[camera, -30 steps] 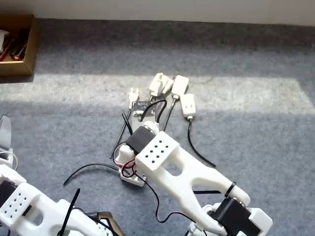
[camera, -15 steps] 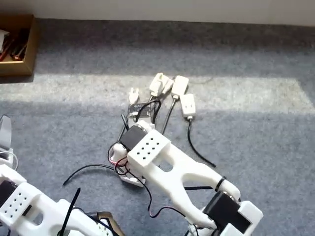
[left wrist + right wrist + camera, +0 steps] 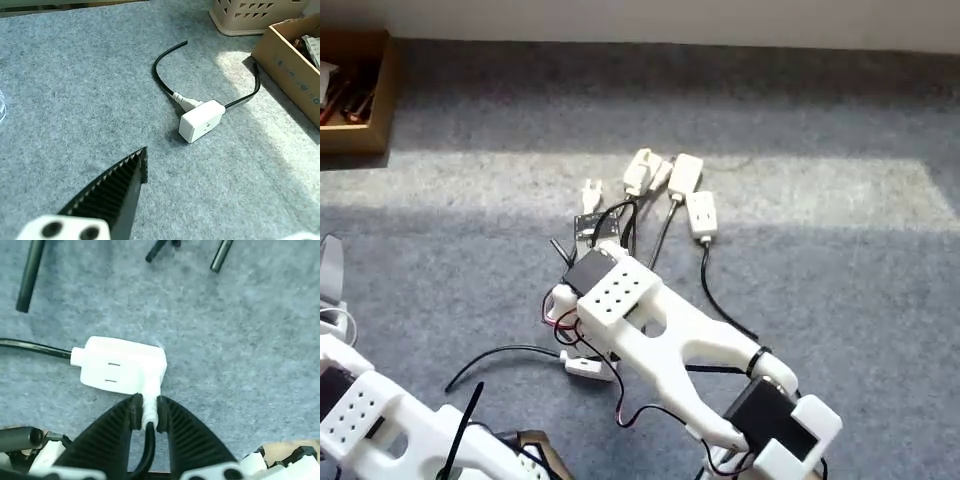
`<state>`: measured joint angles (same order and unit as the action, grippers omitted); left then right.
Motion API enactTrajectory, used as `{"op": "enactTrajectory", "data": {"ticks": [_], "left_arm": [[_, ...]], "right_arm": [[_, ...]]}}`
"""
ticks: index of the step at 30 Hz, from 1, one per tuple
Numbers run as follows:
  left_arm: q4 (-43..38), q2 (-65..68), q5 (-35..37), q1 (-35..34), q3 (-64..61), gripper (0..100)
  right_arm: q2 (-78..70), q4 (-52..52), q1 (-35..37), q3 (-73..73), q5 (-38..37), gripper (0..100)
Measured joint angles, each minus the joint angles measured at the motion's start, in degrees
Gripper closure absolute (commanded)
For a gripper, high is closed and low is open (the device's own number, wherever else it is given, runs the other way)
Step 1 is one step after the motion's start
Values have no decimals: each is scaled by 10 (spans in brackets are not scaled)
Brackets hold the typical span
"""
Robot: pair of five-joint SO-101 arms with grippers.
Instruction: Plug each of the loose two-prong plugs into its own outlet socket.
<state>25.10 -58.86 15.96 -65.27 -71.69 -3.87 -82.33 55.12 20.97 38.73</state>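
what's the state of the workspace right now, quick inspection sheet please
surface: grey carpet, with a sunlit band across its far part
job's things: near socket block with a white plug against its end; plug and socket cluster lying beyond the arm; second socket block with a plug in one end
clutter: a clear, round thing at the left edge of the left wrist view
grippers: right gripper shut on the white plug's neck; left gripper over bare carpet, short of the second socket block
cables: black cords trail loose from the blocks across the carpet
surroundings: wooden box at the far corner; beige basket
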Motion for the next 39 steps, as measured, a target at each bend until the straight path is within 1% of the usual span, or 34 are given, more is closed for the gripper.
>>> {"op": "enactTrajectory", "data": {"ticks": [2, 4, 6, 9, 11, 12, 13, 15, 17, 20, 22, 24, 25, 29, 31, 33, 35, 37, 39], "left_arm": [[0, 0, -21, 5, 6, 447], [0, 0, -43, 19, 11, 447], [0, 0, -51, 29, 11, 447], [4, 0, -55, 31, 13, 447], [30, 0, -58, 43, 28, 447], [47, 0, -62, 49, 35, 447], [64, 0, -70, 58, 42, 447], [93, 0, -88, 80, 58, 447], [125, 0, -106, 111, 75, 447], [195, 0, -163, 181, 110, 447], [273, 0, -213, 247, 145, 447], [377, 0, -265, 326, 193, 447], [431, 0, -287, 367, 222, 447], [635, -1, -349, 525, 345, 448], [712, -2, -380, 607, 394, 458], [744, -6, -394, 673, 406, 505], [751, -1, -415, 711, 395, 558], [737, 16, -456, 724, 357, 574], [695, 42, -507, 727, 302, 574]], "right_arm": [[0, -3, 0, -6, -4, 958], [-9, -20, 0, -35, -4, 871], [-12, -48, 0, -74, -4, 733], [-13, -109, -4, -149, -4, 473], [-8, -143, -2, -209, -4, 315], [-3, -155, -2, -238, -4, 259], [4, -159, -2, -267, -4, 231], [24, -161, -4, -326, -4, 241], [52, -162, -3, -376, -18, 289], [118, -163, -23, -431, -54, 413], [173, -163, -70, -445, -62, 500], [229, -164, -149, -439, -76, 572], [255, -164, -199, -428, -97, 601], [345, -164, -416, -345, -225, 703], [382, -164, -509, -279, -300, 748], [411, -164, -579, -193, -375, 760], [433, -158, -619, -88, -438, 762], [457, -120, -631, 33, -464, 763], [490, -41, -636, 161, -474, 763]]}}
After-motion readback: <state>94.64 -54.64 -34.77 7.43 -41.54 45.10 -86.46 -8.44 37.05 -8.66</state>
